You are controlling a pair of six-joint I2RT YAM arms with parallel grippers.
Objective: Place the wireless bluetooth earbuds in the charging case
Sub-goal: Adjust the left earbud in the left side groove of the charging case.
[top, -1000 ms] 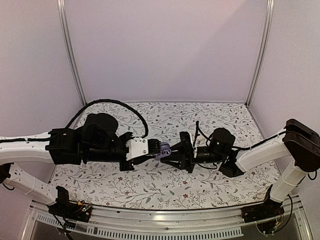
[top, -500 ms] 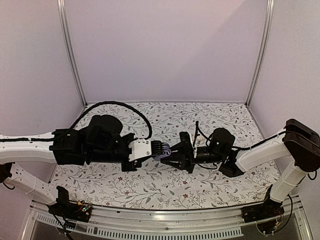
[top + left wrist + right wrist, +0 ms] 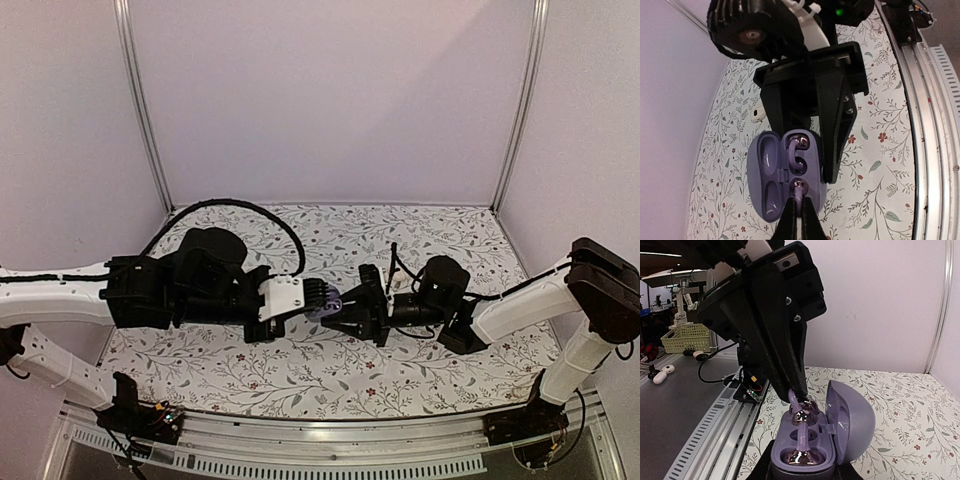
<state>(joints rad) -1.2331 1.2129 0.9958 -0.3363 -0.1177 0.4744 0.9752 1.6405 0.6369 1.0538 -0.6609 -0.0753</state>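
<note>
One glossy purple earbud (image 3: pixel 798 187), pinched in my left gripper (image 3: pixel 799 212), is pointing lengthwise into the open lilac plastic case (image 3: pixel 767 170). My right gripper (image 3: pixel 345 312) is clamping that case.

no readable text, labels, brands or numbers show in any view.

I see both arms meeting over the middle of the flowered desk (image 3: pixel 330 370). The left tool (image 3: pixel 320 297) and right tool (image 3: pixel 342 306) point tip to tip, with a small purple case (image 3: pixel 322 312) right between their tips. A black cable (image 3: pixel 240 207) arches from the left arm toward the far side.
</note>
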